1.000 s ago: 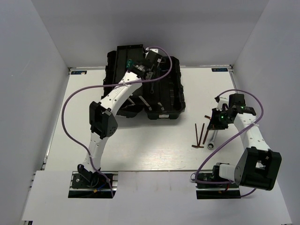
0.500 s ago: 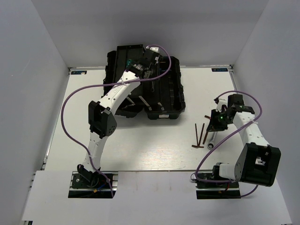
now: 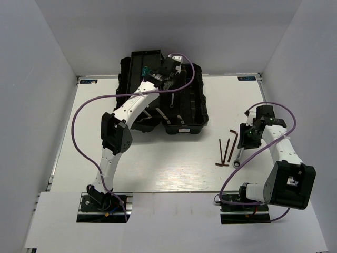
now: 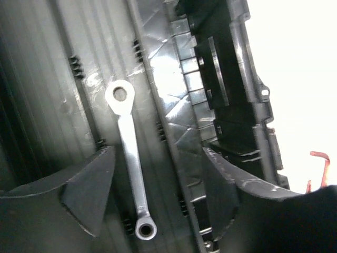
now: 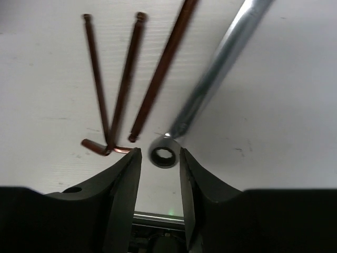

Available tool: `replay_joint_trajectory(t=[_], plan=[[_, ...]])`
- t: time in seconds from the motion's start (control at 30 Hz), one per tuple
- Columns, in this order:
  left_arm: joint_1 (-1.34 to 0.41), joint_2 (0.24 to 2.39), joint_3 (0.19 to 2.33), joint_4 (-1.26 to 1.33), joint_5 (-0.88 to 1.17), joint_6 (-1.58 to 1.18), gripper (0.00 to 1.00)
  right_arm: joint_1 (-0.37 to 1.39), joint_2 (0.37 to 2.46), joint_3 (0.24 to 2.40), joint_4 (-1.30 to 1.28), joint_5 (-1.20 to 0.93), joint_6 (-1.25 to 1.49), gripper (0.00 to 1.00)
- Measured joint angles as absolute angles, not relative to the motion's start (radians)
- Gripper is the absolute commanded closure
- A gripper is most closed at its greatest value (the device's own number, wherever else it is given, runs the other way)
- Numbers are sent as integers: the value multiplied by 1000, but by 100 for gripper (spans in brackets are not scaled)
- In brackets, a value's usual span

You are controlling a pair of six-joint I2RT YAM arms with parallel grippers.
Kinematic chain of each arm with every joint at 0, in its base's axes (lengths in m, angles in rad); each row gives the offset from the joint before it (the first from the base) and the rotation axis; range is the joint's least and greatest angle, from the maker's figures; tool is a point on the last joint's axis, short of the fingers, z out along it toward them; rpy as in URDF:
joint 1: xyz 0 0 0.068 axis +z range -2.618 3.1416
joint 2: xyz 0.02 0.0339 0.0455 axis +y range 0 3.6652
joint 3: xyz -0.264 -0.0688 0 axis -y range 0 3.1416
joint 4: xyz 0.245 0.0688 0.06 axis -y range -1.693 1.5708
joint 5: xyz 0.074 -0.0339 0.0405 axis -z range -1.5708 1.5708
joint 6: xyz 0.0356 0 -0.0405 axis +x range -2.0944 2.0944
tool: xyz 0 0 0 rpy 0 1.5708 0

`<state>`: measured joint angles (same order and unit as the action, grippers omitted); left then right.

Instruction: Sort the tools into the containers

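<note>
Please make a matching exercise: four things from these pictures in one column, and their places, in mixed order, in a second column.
1. small silver metal wrench
2. larger silver metal wrench
3. three reddish-brown L-shaped hex keys
4. black plastic toolbox

A. on the white table, left of a wrench in the top view
B. at the table's far side
C. inside the toolbox, under the open left gripper
D. on the table, ring end under the right gripper

Pairs: 1-C, 2-D, 3-A, 4-B

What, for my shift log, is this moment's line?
left fingers: open over small wrench in toolbox | right fingers: open, straddling larger wrench on table
</note>
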<state>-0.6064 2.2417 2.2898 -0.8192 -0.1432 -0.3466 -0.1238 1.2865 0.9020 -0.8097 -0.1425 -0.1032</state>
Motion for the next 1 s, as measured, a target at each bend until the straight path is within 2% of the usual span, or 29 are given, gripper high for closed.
replay_joint_trajectory(t=[0.23,0.47,0.6,0.77,1.0], plan=[[-635,2151,2250,-773,-41,-288,19,-124,1359,902,-773,2,-74,57],[-729,1695,1820,-712,57,-221,19,-132,1541,934,-730,62,-51,56],[-745,1509,1608,-669,75,-230,19,-133,1601,960,-699,71,-34,54],[-746,1476,1515,-662,71,-265,19,-137,1650,980,-680,46,4,54],[-772,1485,1508,-661,54,-294,19,-138,1674,987,-670,48,52,57]])
